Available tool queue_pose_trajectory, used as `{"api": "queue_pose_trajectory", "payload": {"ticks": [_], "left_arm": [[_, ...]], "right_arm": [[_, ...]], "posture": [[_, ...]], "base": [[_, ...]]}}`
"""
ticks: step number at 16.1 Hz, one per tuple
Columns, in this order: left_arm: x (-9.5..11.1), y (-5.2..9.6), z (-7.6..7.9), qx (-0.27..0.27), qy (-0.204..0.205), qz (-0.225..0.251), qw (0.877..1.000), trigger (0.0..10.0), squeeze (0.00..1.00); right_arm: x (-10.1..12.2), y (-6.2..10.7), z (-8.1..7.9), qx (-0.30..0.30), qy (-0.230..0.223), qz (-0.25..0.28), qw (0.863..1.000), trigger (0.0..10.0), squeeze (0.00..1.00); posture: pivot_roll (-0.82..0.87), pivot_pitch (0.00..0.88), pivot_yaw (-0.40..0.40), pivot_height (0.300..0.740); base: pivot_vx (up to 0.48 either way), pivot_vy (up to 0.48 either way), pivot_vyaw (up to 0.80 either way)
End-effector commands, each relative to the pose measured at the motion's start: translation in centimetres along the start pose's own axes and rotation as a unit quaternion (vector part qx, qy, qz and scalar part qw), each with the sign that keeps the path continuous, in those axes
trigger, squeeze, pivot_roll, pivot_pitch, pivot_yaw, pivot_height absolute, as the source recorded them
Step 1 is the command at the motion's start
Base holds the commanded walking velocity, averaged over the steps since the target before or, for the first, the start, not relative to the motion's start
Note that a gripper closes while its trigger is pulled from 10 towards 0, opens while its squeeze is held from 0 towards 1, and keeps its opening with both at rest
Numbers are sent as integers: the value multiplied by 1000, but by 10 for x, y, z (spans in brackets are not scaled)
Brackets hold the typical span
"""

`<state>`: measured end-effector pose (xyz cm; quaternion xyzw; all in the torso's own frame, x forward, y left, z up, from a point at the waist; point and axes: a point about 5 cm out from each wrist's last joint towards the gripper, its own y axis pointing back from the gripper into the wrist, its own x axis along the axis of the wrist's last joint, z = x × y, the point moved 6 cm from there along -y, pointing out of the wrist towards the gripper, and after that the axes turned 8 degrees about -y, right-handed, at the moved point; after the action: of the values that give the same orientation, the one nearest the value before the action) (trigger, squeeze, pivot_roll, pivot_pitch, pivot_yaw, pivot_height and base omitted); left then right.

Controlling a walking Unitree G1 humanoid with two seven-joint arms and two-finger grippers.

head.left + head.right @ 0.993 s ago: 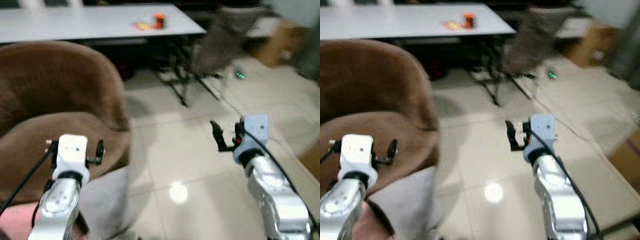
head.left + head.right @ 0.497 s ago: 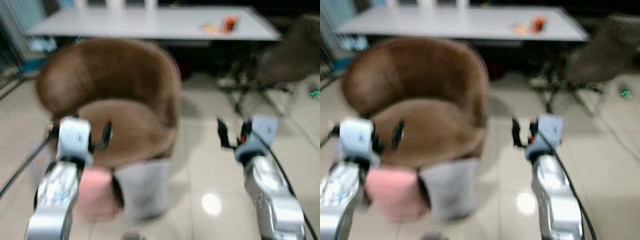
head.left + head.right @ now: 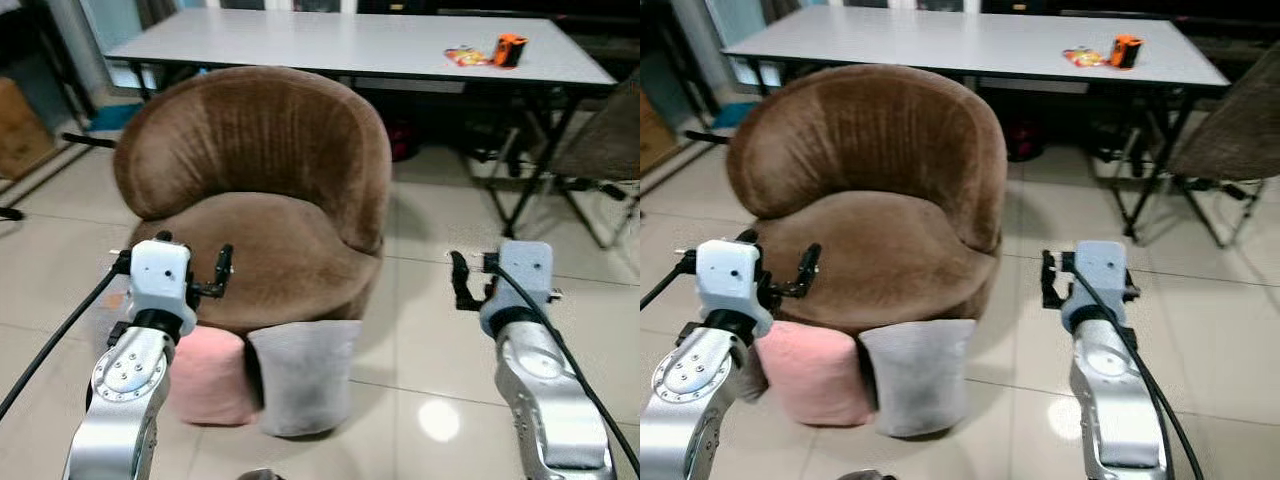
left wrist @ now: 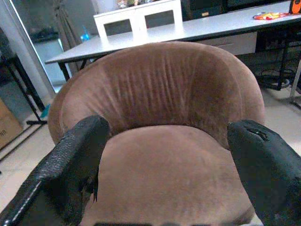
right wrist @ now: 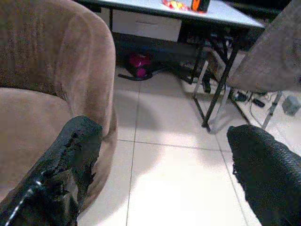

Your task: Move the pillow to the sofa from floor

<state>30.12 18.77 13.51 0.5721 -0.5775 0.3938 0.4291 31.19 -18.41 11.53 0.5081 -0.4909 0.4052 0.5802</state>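
Note:
A pink pillow (image 3: pixel 208 376) and a grey pillow (image 3: pixel 305 376) stand on the tiled floor, side by side, leaning against the front of a round brown sofa chair (image 3: pixel 270 225). My left gripper (image 3: pixel 178 262) is held open in the air above the pink pillow, with nothing between its fingers; the left wrist view looks straight at the sofa seat (image 4: pixel 164 165). My right gripper (image 3: pixel 500 282) hangs open and empty over bare floor to the right of the sofa, whose side (image 5: pixel 51 94) appears in the right wrist view.
Behind the sofa stands a long white table (image 3: pixel 330 45) with an orange object (image 3: pixel 509 48) on it and black folding legs (image 3: pixel 522 190). A grey-brown chair (image 3: pixel 600 140) is at the far right, a cardboard box (image 3: pixel 20 125) at the far left.
The camera has swung left, so the sofa moved from the left edge to the centre and both pillows came fully into view. The blur has gone. Both grippers keep the same open pose.

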Motion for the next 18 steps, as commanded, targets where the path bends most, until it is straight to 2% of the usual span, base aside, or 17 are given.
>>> {"api": "queue_pose_trajectory", "payload": {"ticks": [1,2,3,4,5,8,10,12,14,15,18], "left_arm": [[0,1,-4,3,4,-6,1000,10000,0],[0,2,-4,2,8,-5,1000,10000,0],[1,3,-5,2,9,-4,1000,10000,0],[2,4,-6,3,10,-2,1000,10000,0],[2,5,-7,4,10,-1,1000,10000,0],[1,4,-8,7,-1,-6,1000,10000,0],[3,3,-9,9,0,-3,1000,10000,0],[4,2,-9,8,-3,-2,1000,10000,0],[6,0,-10,8,-5,1,1000,10000,0],[7,-2,-11,11,-7,3,1000,10000,0],[1,-1,-14,21,-16,-9,1000,10000,0]], "right_arm": [[8,-1,-16,45,-13,12,999,10000,553],[9,1,-20,58,-36,14,998,10000,267],[7,0,-19,55,-39,8,998,10000,208],[6,0,-22,66,-37,4,997,10000,200],[5,0,-26,78,-34,2,996,10000,0],[6,-1,-37,99,-50,6,994,10000,0],[8,-4,-38,93,-49,9,994,10000,0],[13,-5,-38,94,-89,19,991,10000,0],[17,-8,-35,81,-87,26,993,10000,0],[21,-10,-33,72,-67,38,994,10000,0],[22,-11,-35,77,-60,47,994,10000,0]], "posture": [[-73,0,16,740],[-64,0,9,740],[-64,0,9,740],[-64,0,9,740],[-51,0,-2,740],[-38,0,-3,740],[-34,0,3,740],[-29,0,9,740],[-33,0,13,740],[-33,0,13,740],[-28,0,4,740]], "base": [[0,0,0],[266,0,0],[300,0,0],[304,0,0],[304,0,619],[323,0,800],[326,0,800],[324,0,0],[330,0,0],[326,0,0],[0,0,0]]}}
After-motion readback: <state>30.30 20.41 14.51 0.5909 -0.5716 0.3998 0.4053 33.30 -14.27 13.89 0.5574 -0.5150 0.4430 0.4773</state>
